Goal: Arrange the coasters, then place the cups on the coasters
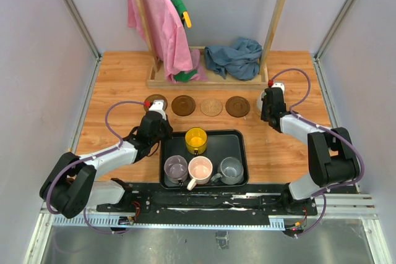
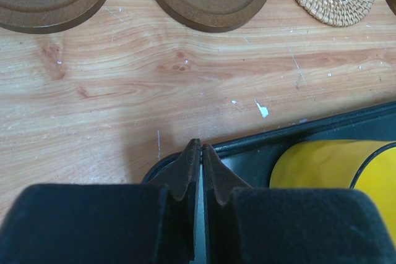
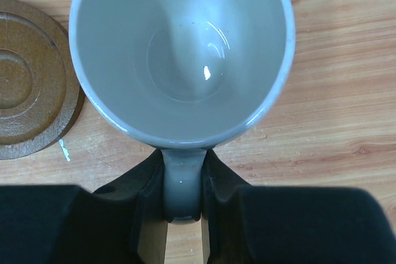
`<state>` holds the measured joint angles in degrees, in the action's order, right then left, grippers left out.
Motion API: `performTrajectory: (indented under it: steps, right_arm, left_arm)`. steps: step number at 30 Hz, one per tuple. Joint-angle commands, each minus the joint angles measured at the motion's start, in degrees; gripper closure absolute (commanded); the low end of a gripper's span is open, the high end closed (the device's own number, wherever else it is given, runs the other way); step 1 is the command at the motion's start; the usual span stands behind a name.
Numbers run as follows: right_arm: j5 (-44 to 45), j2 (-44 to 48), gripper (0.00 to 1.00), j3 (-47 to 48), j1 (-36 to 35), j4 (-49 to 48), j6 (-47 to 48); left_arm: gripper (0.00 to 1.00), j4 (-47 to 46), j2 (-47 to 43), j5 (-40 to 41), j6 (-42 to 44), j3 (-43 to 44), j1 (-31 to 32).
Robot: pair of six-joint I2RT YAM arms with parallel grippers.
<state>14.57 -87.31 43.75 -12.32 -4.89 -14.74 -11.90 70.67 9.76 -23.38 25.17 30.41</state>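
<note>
While four coasters (image 1: 184, 104) lie, five cups (image 1: 197, 140)

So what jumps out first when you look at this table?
A black tray in the middle of the wooden table holds a yellow cup, a purple cup, a pink cup and a grey cup. Behind it, a row of coasters lies on the wood. Just right of that row, the right gripper pinches a white cup by its handle.
</note>
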Motion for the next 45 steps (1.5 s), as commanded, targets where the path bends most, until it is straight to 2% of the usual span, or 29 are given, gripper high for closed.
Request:
performTrajectory:
  steps: [1, 9, 17, 22, 29, 32, 34, 45]
  right_arm:
    - [0.85, -0.38, 0.99, 2.27, 0.89, -4.06, -0.45]
    - [0.64, -2.19, 0.99, 3.81, 0.8, -1.96, -1.3]
    - [0.47, -1.99, 0.88, 4.37, 0.87, 1.33, -2.58]
    - [0.46, -0.26, 0.85, 3.82, 0.86, 2.98, -3.29]
    - [0.85, 0.74, 0.68, 3.01, 0.85, 4.49, -3.12]
    - [0.9, 0.21, 0.54, 2.96, 0.81, 4.63, -3.1]
    - [0.77, -0.46, 0.49, 3.08, 0.81, 4.64, -3.1]
    - [0.83, -0.89, 0.46, 3.1, 0.84, 5.56, -4.05]
  left_arm:
    - [0.91, -1.2, -0.53, 0.08, 0.39, 0.85, 0.44]
    - [0.91, -0.8, -0.8, 0.08, 0.45, 1.03, 0.44]
    - [0.91, -0.54, -0.68, 0.17, 0.68, 1.36, 0.44]
    - [0.91, -0.71, -0.37, -0.08, 0.61, 1.46, 0.44]
    - [0.91, -0.84, -0.1, -0.27, 0.52, 1.46, 0.44]
    - [0.91, -0.73, -0.18, -0.33, 0.51, 1.46, 0.44]
    - [0.91, -0.75, -0.27, -0.31, 0.52, 1.38, 0.46]
    - [0.91, -0.39, -0.72, 0.09, 0.29, 1.02, 0.44]
